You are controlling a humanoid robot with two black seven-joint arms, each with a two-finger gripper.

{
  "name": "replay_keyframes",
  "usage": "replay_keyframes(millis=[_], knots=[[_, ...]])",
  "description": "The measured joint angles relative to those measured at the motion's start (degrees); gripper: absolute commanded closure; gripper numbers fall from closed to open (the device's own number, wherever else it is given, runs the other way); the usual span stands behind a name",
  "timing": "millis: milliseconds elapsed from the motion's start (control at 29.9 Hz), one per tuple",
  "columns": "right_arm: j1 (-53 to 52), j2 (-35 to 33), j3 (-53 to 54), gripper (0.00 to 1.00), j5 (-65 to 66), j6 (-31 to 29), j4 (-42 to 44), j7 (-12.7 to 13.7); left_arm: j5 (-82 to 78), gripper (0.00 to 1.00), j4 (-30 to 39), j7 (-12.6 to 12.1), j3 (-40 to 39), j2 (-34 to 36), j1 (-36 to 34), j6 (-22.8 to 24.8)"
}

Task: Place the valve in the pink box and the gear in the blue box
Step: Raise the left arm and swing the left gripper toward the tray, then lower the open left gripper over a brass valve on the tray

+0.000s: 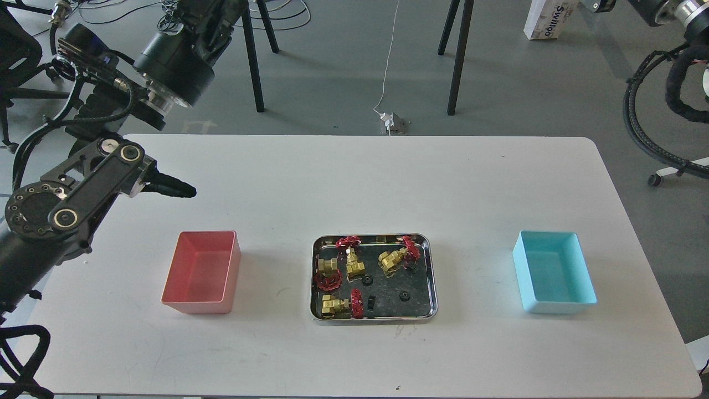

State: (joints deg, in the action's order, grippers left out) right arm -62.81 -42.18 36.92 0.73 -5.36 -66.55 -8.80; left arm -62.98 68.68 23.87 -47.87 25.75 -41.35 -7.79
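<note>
Four brass valves with red handwheels lie in a shiny steel tray at the table's middle: one at its left, one upper middle, one upper right, one at the front. Small black gears lie among them. The pink box stands empty left of the tray. The blue box stands empty to the right. My left gripper is raised high beyond the table's far left corner, its fingers cut off by the top edge. My right gripper is out of view.
A small black rectangular bit lies in the tray. My left forearm hangs over the table's left edge with a black cable end jutting out. My right arm and its hoses are at the top right. Chair legs stand behind the table.
</note>
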Motion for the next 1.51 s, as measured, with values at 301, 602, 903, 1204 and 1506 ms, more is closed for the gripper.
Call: replay_keyframes(millis=[301,602,903,1204,1506], knots=[[-0.1,0.6,0.3,0.0,0.0,0.0,0.1,0.0,2.4,0.0,-1.6,2.3,-0.2,-0.8,0.7,-2.9],[-0.2,0.8,0.6,0.0,0.0,0.0,0.1,0.0,9.7,0.0,-1.0,3.8,-0.6,-1.9,1.0,-6.2],[-2.7,0.7,0.3,0.0,-0.1,0.5,0.3,1.9,-4.9,0.02,0.4,4.1,9.1,3.0,1.5,-6.3],[-3.5,1.1,-0.7,0.0,-0.2,1.0,0.6,2.2,-34.0,0.01,1.7,4.2,13.3,4.5,1.3,-7.5],[-3.1,1.6,1.3,0.0,-0.8,3.1,0.2,1.4,-52.3,0.01,2.2,4.2,30.4,6.9,-5.6,-8.6]])
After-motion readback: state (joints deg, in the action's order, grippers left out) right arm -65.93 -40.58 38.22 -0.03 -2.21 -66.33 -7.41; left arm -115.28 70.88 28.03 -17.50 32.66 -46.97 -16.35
